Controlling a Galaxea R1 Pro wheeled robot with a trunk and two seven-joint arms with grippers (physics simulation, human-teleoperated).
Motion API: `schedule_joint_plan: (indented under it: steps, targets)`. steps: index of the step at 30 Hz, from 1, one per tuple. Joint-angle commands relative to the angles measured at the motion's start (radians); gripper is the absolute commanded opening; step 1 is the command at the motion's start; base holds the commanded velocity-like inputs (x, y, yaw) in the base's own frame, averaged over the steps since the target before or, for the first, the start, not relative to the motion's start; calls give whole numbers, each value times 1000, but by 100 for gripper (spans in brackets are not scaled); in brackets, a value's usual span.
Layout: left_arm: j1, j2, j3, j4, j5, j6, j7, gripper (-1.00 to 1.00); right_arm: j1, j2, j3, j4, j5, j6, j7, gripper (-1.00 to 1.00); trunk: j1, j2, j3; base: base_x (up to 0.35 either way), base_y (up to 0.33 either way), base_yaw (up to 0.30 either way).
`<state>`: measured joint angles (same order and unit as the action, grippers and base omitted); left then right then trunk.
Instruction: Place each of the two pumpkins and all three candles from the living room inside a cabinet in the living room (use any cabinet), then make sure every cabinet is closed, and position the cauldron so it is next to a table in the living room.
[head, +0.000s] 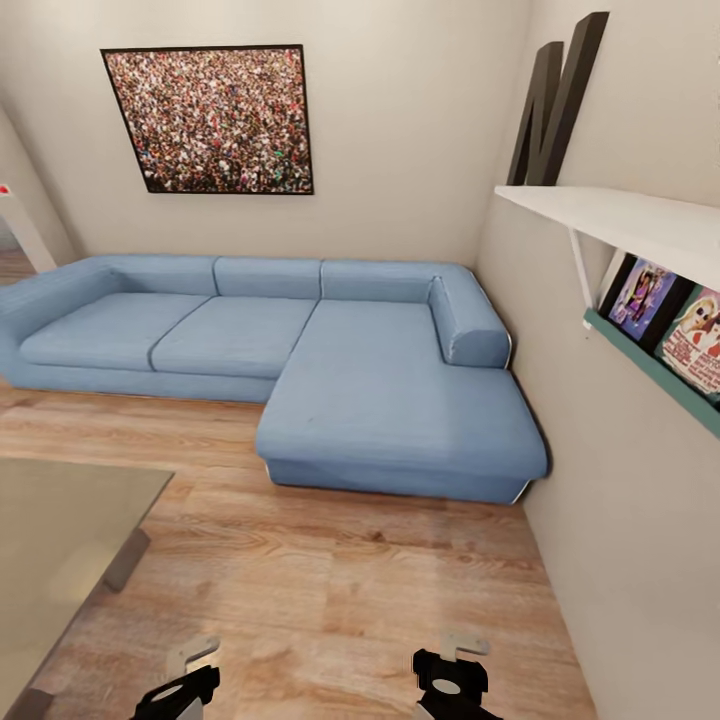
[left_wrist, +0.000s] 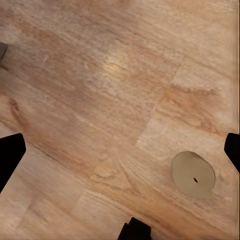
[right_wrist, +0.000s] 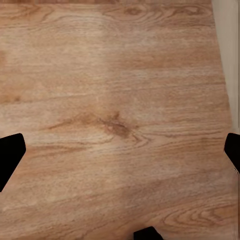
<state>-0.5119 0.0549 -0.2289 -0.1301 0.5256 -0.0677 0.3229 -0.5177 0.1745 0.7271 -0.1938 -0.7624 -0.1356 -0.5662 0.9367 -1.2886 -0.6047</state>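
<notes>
My left fingers (left_wrist: 11, 155) and right fingers (right_wrist: 11, 152) hang spread and empty over the floor (head: 330, 570) beside the sofa (head: 380, 390), idle while I travel, a candle (left_wrist: 193, 174) lying just below the left.

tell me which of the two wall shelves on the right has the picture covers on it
The lower teal shelf, where colourful covers lean against the wall. The white shelf above it carries only a large dark letter.

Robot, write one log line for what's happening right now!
place: living room, facing blue sofa | left jaws: open, empty, above wood floor, candle lying there | right jaws: open, empty | table at left
</notes>
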Motion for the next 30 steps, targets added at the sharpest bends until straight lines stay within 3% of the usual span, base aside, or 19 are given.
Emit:
schedule_joint_plan:
  steps: [1, 16, 22, 30]
  targets:
    - [0, 0, -9, 0, 10, -3, 4, 100, -1, 0, 8, 0, -11, -6, -3, 100, 0, 0, -1, 105, -196, 3]
    - [4, 0, -10, 0, 8, -5, 4, 100, -1, 0, 8, 1, -11, -6, -3, 100, 0, 0, -1, 12, -62, 0]
    - [7, -13, -16, 0, 10, -69, 4, 100, -1, 0, 8, 0, -11, -6, -3, 100, 0, 0, -1, 0, -7, 0]
    - [10, -15, -17, 0, 8, -78, 4, 100, -1, 0, 8, -1, -11, -3, -2, 100, 31, -56, -26, 0, 0, 0]
